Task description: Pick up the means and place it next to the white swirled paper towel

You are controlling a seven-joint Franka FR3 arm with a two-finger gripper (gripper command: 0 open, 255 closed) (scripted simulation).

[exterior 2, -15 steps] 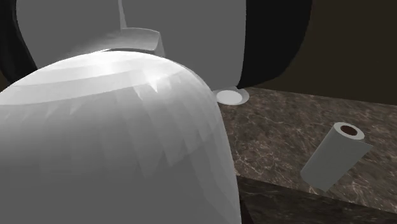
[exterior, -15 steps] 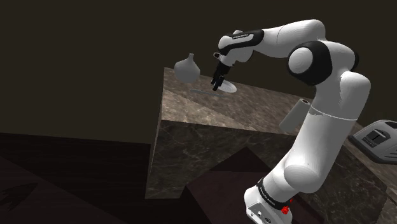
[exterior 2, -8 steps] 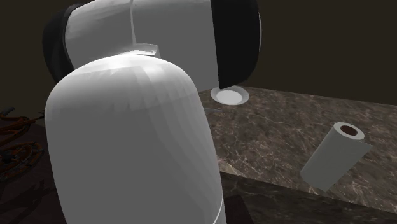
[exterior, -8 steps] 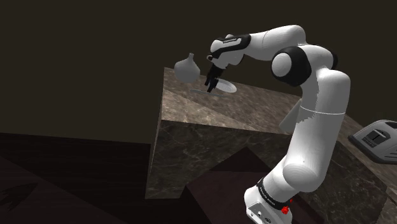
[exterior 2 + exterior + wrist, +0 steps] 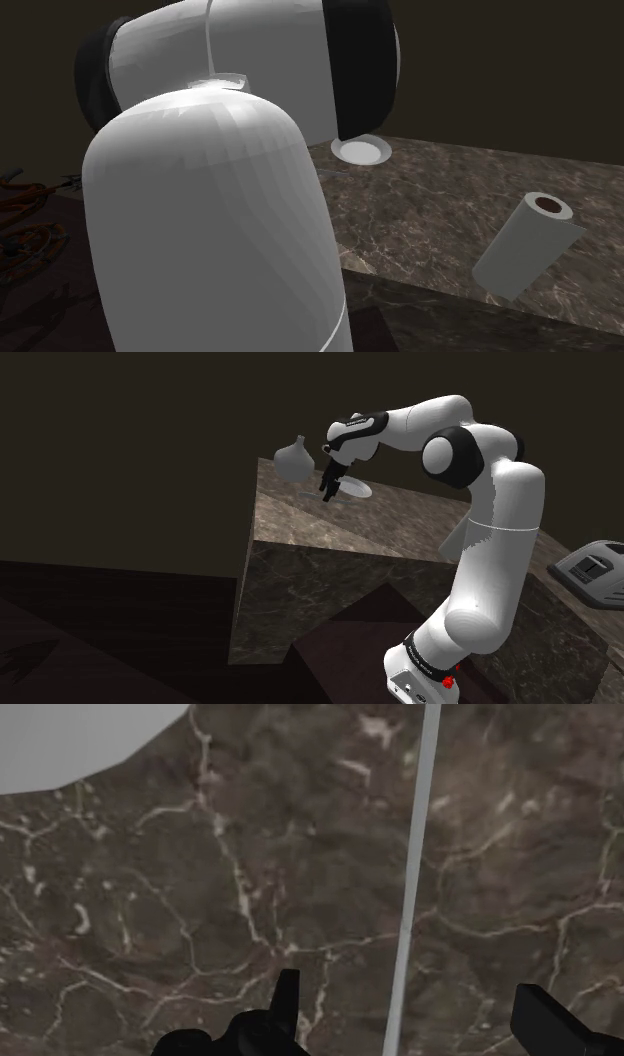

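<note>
I'm hovering the gripper [image 5: 404, 989] wide open over the counter [image 5: 200, 904], fingers [image 5: 285, 1014] straddling the thin grey rod [image 5: 415, 854] lying flat there, not touching it yet — lined up for a grasp — with the towel roll [image 5: 525, 245] lying well apart.

No legible text (or numbers)
</note>
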